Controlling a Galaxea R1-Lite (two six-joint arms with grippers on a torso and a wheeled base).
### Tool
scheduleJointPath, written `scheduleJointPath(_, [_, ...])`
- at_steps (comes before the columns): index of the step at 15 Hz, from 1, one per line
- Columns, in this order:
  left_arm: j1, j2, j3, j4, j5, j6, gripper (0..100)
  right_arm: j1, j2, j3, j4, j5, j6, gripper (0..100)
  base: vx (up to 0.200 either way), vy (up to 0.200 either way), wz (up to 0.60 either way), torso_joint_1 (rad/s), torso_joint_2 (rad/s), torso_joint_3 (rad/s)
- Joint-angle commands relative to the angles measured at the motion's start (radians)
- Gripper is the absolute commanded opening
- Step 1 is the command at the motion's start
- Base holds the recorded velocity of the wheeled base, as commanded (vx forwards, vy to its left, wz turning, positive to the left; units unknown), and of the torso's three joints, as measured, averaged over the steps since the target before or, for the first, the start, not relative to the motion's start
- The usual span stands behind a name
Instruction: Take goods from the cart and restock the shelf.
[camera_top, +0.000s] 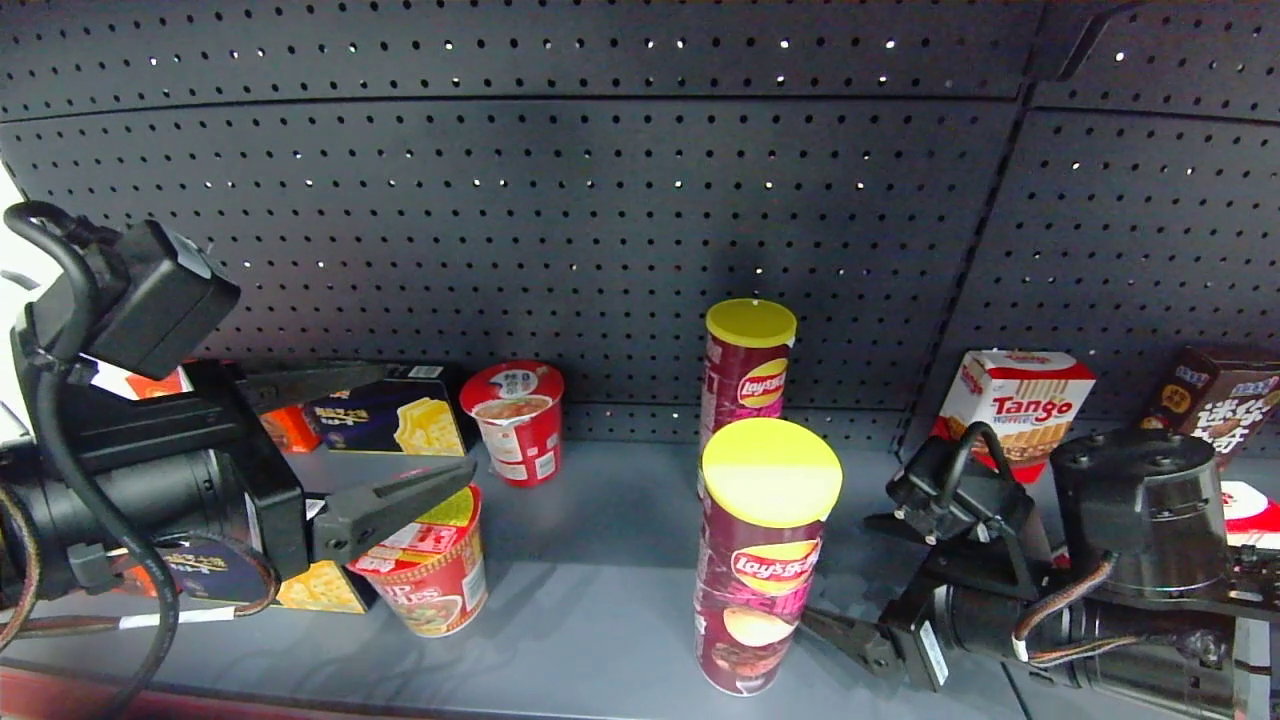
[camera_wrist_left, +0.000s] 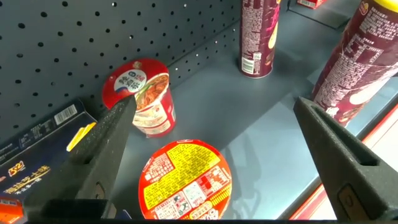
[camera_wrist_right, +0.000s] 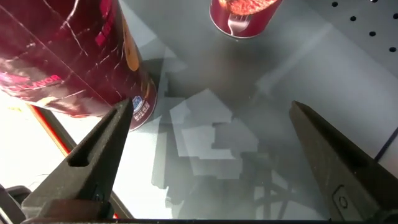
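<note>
Two maroon chip cans with yellow lids stand on the grey shelf (camera_top: 600, 560): the front can (camera_top: 765, 555) and the back can (camera_top: 748, 370). My right gripper (camera_top: 838, 570) is open and empty, low on the shelf just right of the front can (camera_wrist_right: 68, 56), with the back can (camera_wrist_right: 242, 12) farther in. My left gripper (camera_top: 428, 422) is open above a red cup of noodles with a yellow-and-red lid (camera_top: 430, 575). That cup (camera_wrist_left: 186, 180) lies below the gap between the left gripper (camera_wrist_left: 214, 106) fingers. A second red cup (camera_top: 515, 420) stands near the back wall.
A blue-and-yellow box (camera_top: 390, 415) and an orange pack (camera_top: 290, 425) lie at the back left. A red-and-white wafer box (camera_top: 1015, 400) and a brown box (camera_top: 1220, 395) stand at the back right. Bare shelf lies between the cups and cans. The pegboard wall (camera_top: 600, 200) closes the back.
</note>
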Motion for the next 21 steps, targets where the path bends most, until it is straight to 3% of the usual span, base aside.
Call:
scheduleJointPath(1, [0.000, 0.000, -0.001, 0.000, 0.000, 0.000, 100, -0.004, -0.012, -0.007, -0.007, -0.004, 0.000, 100, 0.000, 0.000, 0.00, 0.000, 0.00, 0.000])
scheduleJointPath(3, [0.026, -0.002, -0.002, 0.000, 0.000, 0.001, 100, -0.027, -0.059, -0.057, -0.030, -0.010, 0.001, 100, 0.000, 0.000, 0.00, 0.000, 0.00, 0.000])
scheduleJointPath(6, [0.046, -0.023, -0.001, 0.000, 0.003, 0.000, 100, -0.131, -0.140, -0.173, -0.023, -0.050, 0.003, 100, 0.000, 0.000, 0.00, 0.000, 0.00, 0.000])
scheduleJointPath(10, [0.199, -0.087, 0.052, -0.032, 0.000, 0.003, 100, -0.323, -0.240, -0.313, -0.023, -0.107, 0.009, 100, 0.000, 0.000, 0.00, 0.000, 0.00, 0.000])
scheduleJointPath(12, [0.247, -0.170, 0.116, -0.028, 0.000, 0.001, 100, -0.428, -0.323, -0.311, -0.009, -0.108, 0.009, 100, 0.000, 0.000, 0.00, 0.000, 0.00, 0.000])
scheduleJointPath(15, [0.293, -0.310, 0.259, -0.025, 0.000, -0.003, 100, -0.592, -0.478, -0.181, -0.004, -0.105, 0.017, 100, 0.000, 0.000, 0.00, 0.000, 0.00, 0.000])
scheduleJointPath(17, [0.294, -0.367, 0.300, -0.023, 0.003, -0.031, 100, -0.598, -0.587, -0.070, 0.022, -0.105, 0.026, 100, 0.000, 0.000, 0.00, 0.000, 0.00, 0.000])
scheduleJointPath(21, [0.293, -0.457, 0.329, -0.025, 0.009, -0.130, 100, -0.570, -0.789, 0.063, 0.092, -0.170, 0.026, 100, 0.000, 0.000, 0.00, 0.000, 0.00, 0.000])
